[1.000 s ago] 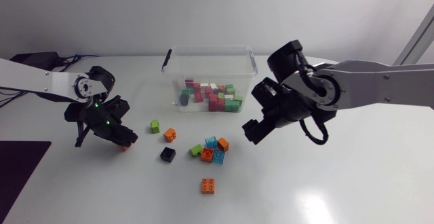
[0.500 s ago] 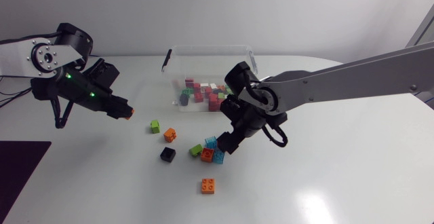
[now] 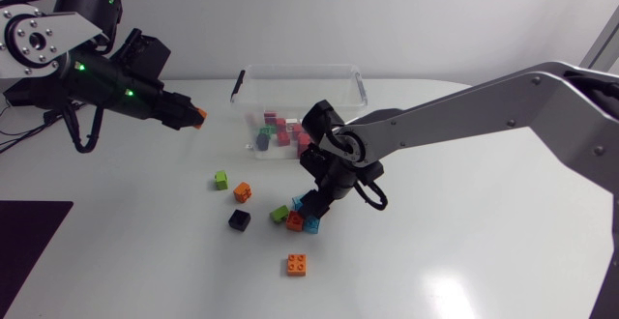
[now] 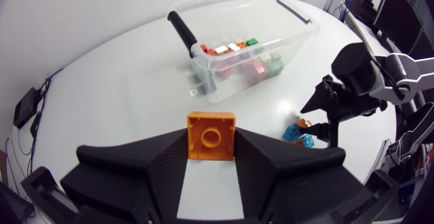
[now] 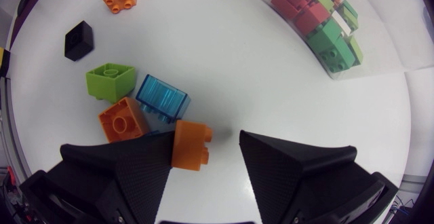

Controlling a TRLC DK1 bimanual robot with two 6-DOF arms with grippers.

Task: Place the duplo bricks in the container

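Left gripper is clamped on an orange brick, with both fingers flat on opposite side walls. What looks like the hollow underside faces the wrist camera. It hangs above the table, short of the container, on the left arm's side of it.

Right gripper is down at the loose pile with its fingers apart. A second orange brick sits against one finger's inner face and the other finger is clear of it, so there is no grip there. Just beside it are a blue clear brick and a lime brick; a black brick lies further off. The container already holds red, green and white bricks.

Handling, my read: hard moulded plastic, light and rigid, not fragile. The walls are smooth (slippery if caught on a corner), so take each brick across two parallel flat sides, low on the body, not over the studs. The pile bricks touch one another, so expect neighbours to get nudged on closing.
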